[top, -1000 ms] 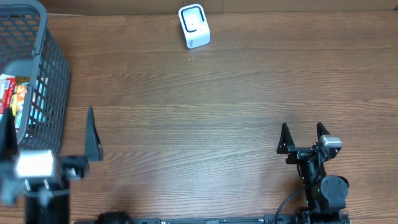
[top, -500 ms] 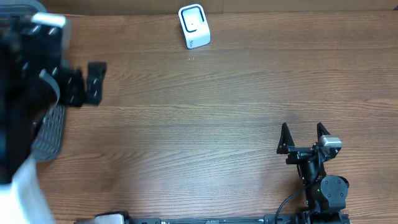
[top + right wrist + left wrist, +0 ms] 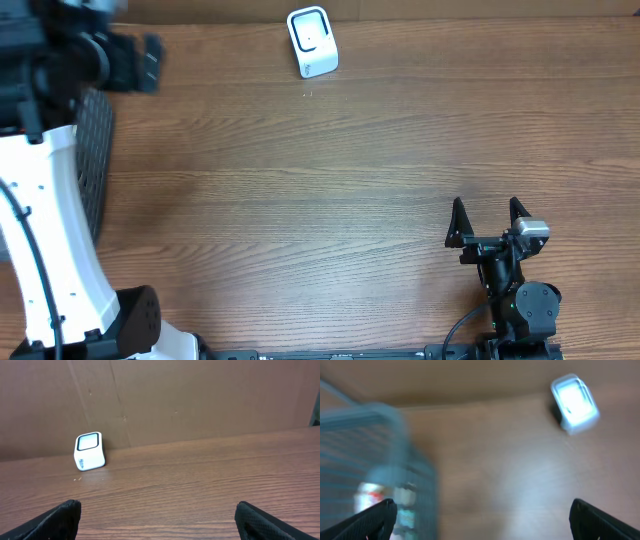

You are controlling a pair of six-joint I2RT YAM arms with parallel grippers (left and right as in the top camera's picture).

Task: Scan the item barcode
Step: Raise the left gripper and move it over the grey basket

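Note:
The white barcode scanner (image 3: 312,42) stands at the table's far edge; it also shows in the left wrist view (image 3: 575,402) and the right wrist view (image 3: 90,451). My left gripper (image 3: 482,520) is open and empty, high over the far left corner beside the grey basket (image 3: 395,425). One of its fingers (image 3: 148,62) shows from overhead. Blurred red, white and teal packets (image 3: 375,495) lie inside the basket; which one is the item I cannot tell. My right gripper (image 3: 488,222) rests open and empty at the near right, facing the scanner.
The white left arm (image 3: 40,230) covers most of the basket (image 3: 95,150) from overhead. A brown cardboard wall (image 3: 200,400) stands behind the table's far edge. Bare wood lies between the scanner and the right gripper.
The left arm has lowered and swung from the near left toward the far left corner, over the basket. The right arm and the scanner have not moved.

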